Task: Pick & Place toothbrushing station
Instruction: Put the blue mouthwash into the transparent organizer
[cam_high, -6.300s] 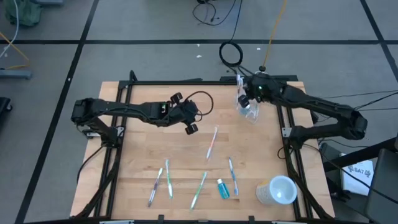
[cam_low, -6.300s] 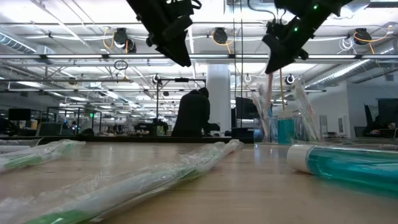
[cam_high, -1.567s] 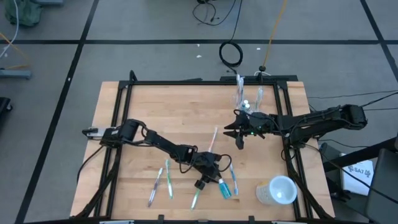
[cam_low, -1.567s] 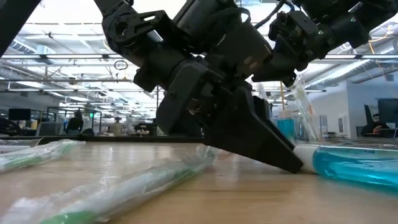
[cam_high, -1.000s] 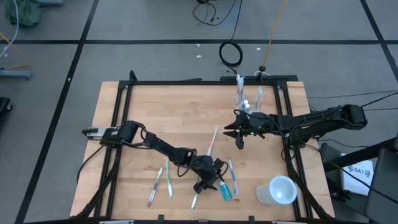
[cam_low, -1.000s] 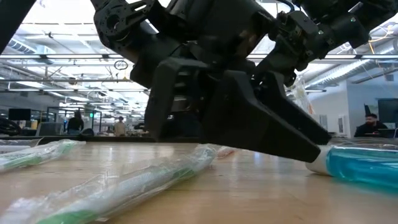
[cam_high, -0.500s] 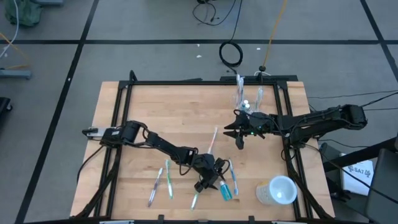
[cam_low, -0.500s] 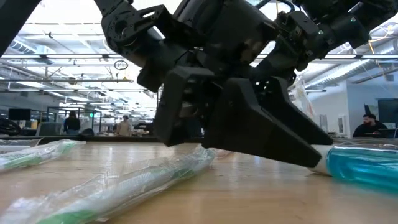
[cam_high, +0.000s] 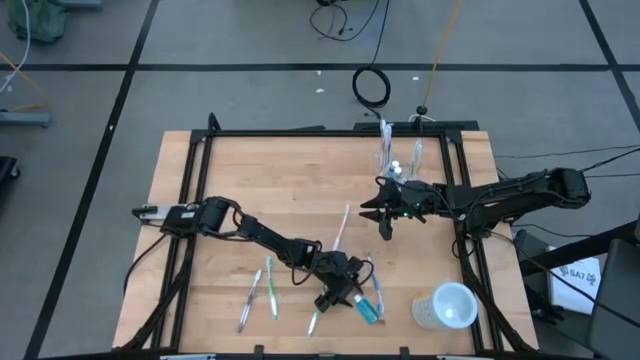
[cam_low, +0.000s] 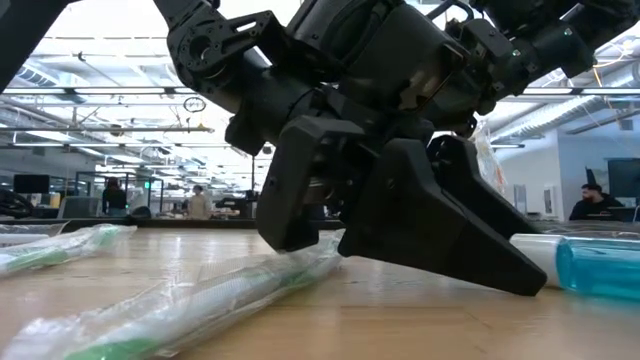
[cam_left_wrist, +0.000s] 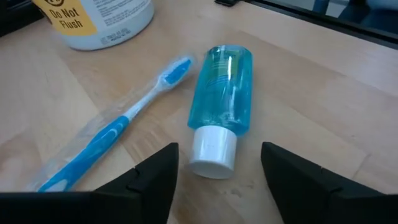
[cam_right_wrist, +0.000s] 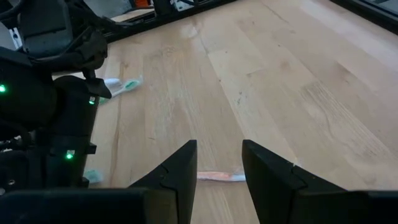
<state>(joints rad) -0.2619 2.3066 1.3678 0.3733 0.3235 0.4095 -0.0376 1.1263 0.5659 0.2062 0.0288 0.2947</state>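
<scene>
My left gripper is open and low over the table near its front edge. Its fingers stand on either side of the white cap of a small blue tube that lies on its side, without touching it. A blue toothbrush in a clear wrapper lies beside the tube. The clear tumbler stands at the far right with toothbrushes upright in it. My right gripper is open and empty above the table, just in front of the tumbler.
A whitish cup stands at the front right, close beyond the tube. Wrapped toothbrushes lie at the front left, under my left gripper and in the middle. Bare wood lies at the far left.
My left gripper has moved toward the table's front edge and sunk lower, staying open. The blue tube has slid a little toward the right edge and turned slightly. My right arm has moved toward the front edge and sunk lower, its gripper opening.
</scene>
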